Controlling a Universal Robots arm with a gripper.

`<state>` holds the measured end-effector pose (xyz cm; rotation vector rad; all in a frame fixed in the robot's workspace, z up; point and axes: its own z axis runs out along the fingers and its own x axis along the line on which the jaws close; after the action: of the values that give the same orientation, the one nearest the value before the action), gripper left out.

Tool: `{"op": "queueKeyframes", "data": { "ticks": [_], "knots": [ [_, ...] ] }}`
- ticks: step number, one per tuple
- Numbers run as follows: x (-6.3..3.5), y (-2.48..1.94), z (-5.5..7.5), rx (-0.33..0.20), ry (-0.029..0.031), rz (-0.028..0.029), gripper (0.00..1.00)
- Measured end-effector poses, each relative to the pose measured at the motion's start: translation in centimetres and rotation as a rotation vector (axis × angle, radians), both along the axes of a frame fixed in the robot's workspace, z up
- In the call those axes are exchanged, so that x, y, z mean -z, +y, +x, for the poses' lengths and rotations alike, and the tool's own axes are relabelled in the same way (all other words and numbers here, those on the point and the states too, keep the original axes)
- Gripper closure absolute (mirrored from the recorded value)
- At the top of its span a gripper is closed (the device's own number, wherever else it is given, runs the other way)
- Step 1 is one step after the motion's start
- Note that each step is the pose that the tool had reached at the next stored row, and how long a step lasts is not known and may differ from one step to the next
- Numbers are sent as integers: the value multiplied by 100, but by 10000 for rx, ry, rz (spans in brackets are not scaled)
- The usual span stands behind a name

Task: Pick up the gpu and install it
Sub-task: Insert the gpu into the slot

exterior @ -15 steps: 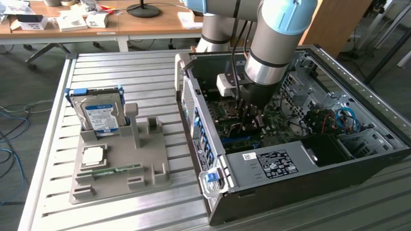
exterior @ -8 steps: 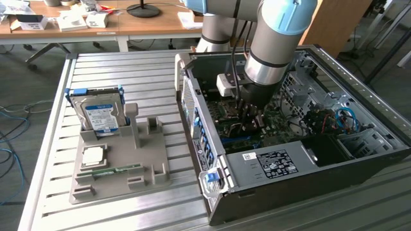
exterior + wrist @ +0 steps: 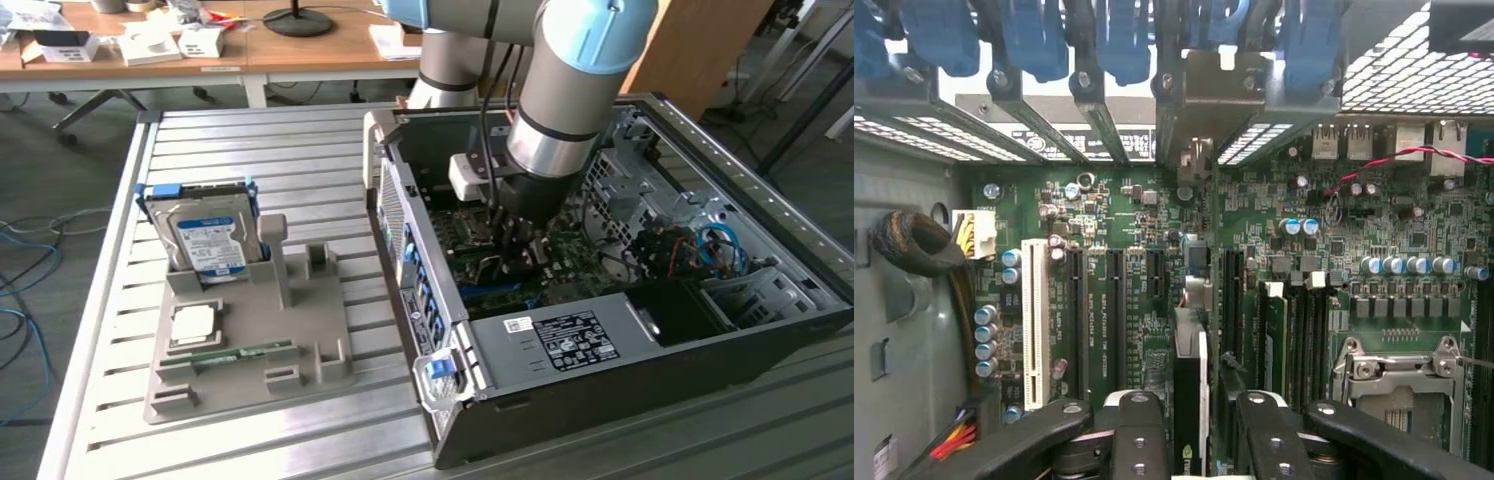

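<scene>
Slatted metal table [image 3: 240,130] carries the work: an open PC case [image 3: 747,345] lying on its side toward the exterior view's right, and a grey parts holder [image 3: 300,350] toward the left. Holder has a hard drive [image 3: 203,238] standing upright in a slot at its far end, a small square chip [image 3: 194,322] lying flat near the middle, and a green memory stick [image 3: 238,352] lying along its near part. Behind the table, a wooden desk [image 3: 300,50] with small white boxes and a black lamp base; grey floor with loose cables at the exterior view's left edge. Arm [image 3: 567,90] reaches straight down into the case over the motherboard [image 3: 581,255]. Wrist view: gpu [image 3: 1190,395] stands on edge between the gripper [image 3: 1192,440] fingers [image 3: 1139,440], in line with an expansion slot, its metal bracket [image 3: 1199,110] up at the rear slot openings. Fingers sit just beside the card on either side; cannot tell whether they press on it or have let go
</scene>
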<state>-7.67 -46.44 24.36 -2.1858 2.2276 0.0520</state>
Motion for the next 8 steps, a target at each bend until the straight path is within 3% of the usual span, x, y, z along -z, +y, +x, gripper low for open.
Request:
{"op": "queueKeyframes", "data": {
  "ticks": [8],
  "knots": [
    [-6,0,0,0,3,-5,67]
  ]
}}
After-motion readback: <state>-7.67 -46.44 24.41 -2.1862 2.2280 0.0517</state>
